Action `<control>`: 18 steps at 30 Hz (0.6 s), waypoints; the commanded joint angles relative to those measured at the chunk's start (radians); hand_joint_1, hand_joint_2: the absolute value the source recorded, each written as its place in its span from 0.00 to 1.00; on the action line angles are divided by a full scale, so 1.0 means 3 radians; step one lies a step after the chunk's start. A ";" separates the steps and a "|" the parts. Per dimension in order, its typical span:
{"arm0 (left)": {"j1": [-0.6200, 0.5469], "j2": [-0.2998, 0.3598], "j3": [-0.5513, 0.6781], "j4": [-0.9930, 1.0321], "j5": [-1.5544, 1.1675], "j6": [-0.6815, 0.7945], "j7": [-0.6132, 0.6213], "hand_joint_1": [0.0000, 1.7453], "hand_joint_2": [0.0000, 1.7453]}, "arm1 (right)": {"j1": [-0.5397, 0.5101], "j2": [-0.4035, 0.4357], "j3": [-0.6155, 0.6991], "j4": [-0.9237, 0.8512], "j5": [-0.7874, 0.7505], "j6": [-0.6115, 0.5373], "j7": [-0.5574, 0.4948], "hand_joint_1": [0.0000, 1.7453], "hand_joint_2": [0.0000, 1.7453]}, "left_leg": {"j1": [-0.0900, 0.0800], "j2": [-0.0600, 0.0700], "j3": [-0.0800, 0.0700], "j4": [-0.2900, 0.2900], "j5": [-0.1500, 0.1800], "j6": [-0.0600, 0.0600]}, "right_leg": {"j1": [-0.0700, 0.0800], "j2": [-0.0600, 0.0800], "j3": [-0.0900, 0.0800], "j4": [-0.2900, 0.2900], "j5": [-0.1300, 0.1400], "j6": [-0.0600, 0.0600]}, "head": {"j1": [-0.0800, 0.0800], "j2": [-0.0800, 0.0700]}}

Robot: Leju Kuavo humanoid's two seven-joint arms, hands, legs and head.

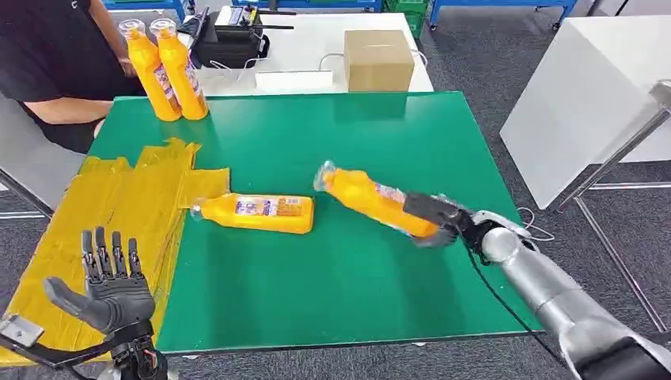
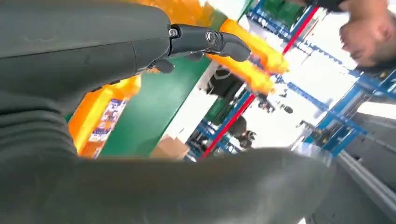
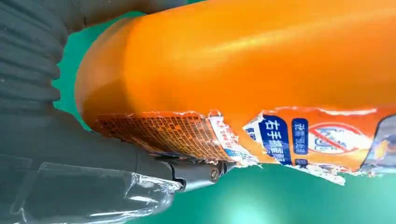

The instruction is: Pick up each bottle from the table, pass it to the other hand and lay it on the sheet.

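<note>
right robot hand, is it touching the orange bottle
Touching. The head view shows the right robot hand wrapped around the base of the orange bottle.

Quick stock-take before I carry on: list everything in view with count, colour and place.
held bottle: 1, orange, over the green table, in the right hand
lying bottle: 1, orange, on the table beside the sheet
standing bottles: 2, orange, table's far left corner
sheet: 1, yellow, table's left side
table: 1, green
cardboard box: 1, brown, white table behind
person: 1, black shirt, far left
left hand: open, over the sheet
right hand: gripping the held bottle's base
</note>
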 commanded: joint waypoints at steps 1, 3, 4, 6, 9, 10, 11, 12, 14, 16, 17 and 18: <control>0.0039 0.0040 0.0135 0.0059 0.0030 -0.0043 -0.0029 0.00 1.00 | 0.0379 -0.0679 -0.0398 -0.1569 -0.0494 -0.0004 -0.0106 1.00 1.00 | -0.0002 -0.0010 -0.0001 -0.0002 -0.0007 -0.0004 | -0.0002 -0.0016 0.0004 -0.0001 -0.0011 -0.0001 | 0.0000 0.0000; 0.0037 0.0040 0.0134 0.0059 0.0030 -0.0044 -0.0029 0.00 1.00 | 0.0374 -0.0667 -0.0391 -0.1551 -0.0484 -0.0013 -0.0112 1.00 1.00 | -0.0001 -0.0002 -0.0012 -0.0002 -0.0003 -0.0002 | -0.0001 -0.0003 -0.0007 0.0000 -0.0003 0.0000 | 0.0000 0.0000; 0.0035 0.0041 0.0133 0.0059 0.0030 -0.0044 -0.0029 0.00 1.00 | 0.0364 -0.0656 -0.0383 -0.1532 -0.0476 -0.0017 -0.0118 1.00 1.00 | -0.0001 0.0005 -0.0007 -0.0004 -0.0007 -0.0004 | -0.0001 0.0002 -0.0004 -0.0001 -0.0005 -0.0002 | 0.0000 0.0000; 0.0030 0.0052 0.0118 0.0057 0.0033 -0.0061 -0.0036 0.00 1.00 | 0.0317 -0.0691 -0.0363 -0.1589 -0.0537 -0.0012 -0.0244 1.00 1.00 | -0.0002 0.0007 -0.0011 -0.0003 -0.0006 -0.0005 | -0.0003 0.0002 -0.0009 0.0000 -0.0003 -0.0002 | 0.0000 0.0000; 0.0018 0.0052 0.0104 0.0039 0.0033 -0.0081 -0.0046 0.00 1.00 | 0.0294 -0.0655 -0.0384 -0.1687 -0.0546 -0.0040 -0.0195 1.00 1.00 | -0.0005 0.0004 -0.0019 -0.0001 -0.0003 -0.0003 | -0.0006 -0.0001 -0.0017 0.0002 -0.0002 -0.0001 | -0.0001 0.0000; 0.0019 0.0053 0.0100 0.0040 0.0033 -0.0082 -0.0047 0.00 1.00 | 0.0256 -0.0636 -0.0346 -0.1677 -0.0482 -0.0048 -0.0153 1.00 1.00 | -0.0005 0.0008 -0.0016 -0.0002 -0.0004 -0.0006 | -0.0005 0.0001 -0.0015 0.0001 -0.0002 -0.0003 | 0.0000 0.0000; 0.0017 0.0057 0.0097 0.0047 0.0034 -0.0081 -0.0044 0.00 1.00 | 0.0235 -0.0603 -0.0333 -0.1657 -0.0479 -0.0048 -0.0151 1.00 1.00 | -0.0004 0.0008 -0.0017 -0.0002 -0.0004 -0.0003 | -0.0005 0.0003 -0.0016 0.0000 -0.0001 -0.0002 | 0.0000 0.0000; 0.0001 0.0068 0.0077 0.0053 0.0039 -0.0102 -0.0040 0.00 1.00 | 0.0189 -0.0550 -0.0297 -0.1610 -0.0466 -0.0052 -0.0154 1.00 1.00 | -0.0005 0.0014 -0.0014 -0.0003 -0.0005 -0.0006 | -0.0005 0.0007 -0.0014 0.0001 -0.0002 -0.0003 | 0.0000 0.0000; -0.0046 0.0097 -0.0007 0.0077 0.0013 -0.0152 -0.0010 0.00 1.00 | 0.0051 -0.0208 -0.0183 -0.1358 -0.0349 -0.0179 -0.0069 1.00 1.00 | -0.0004 0.0020 -0.0011 -0.0005 -0.0005 -0.0006 | -0.0004 0.0012 -0.0013 -0.0001 0.0000 -0.0003 | -0.0001 0.0000; -0.0089 0.0093 -0.0054 0.0086 0.0009 -0.0134 -0.0009 0.00 1.00 | -0.0103 0.0013 -0.0020 -0.1164 -0.0236 -0.0268 -0.0038 1.00 1.00 | -0.0002 0.0025 -0.0010 -0.0006 -0.0003 -0.0004 | -0.0002 0.0017 -0.0012 -0.0003 0.0003 -0.0002 | 0.0000 0.0000; -0.0088 0.0102 -0.0078 0.0104 -0.0012 -0.0122 0.0016 0.00 1.00 | -0.0090 0.0039 0.0002 -0.1128 -0.0228 -0.0329 -0.0033 1.00 1.00 | -0.0002 0.0036 -0.0006 -0.0009 -0.0005 -0.0006 | -0.0002 0.0028 -0.0010 -0.0004 0.0005 -0.0004 | 0.0000 0.0000; -0.0097 0.0121 -0.0127 0.0127 -0.0009 -0.0210 0.0041 0.00 1.00 | -0.0100 0.0152 0.0021 -0.1018 -0.0227 -0.0356 -0.0027 1.00 1.00 | -0.0002 0.0038 -0.0006 -0.0010 -0.0004 -0.0007 | -0.0003 0.0029 -0.0010 -0.0003 0.0006 -0.0004 | 0.0001 0.0000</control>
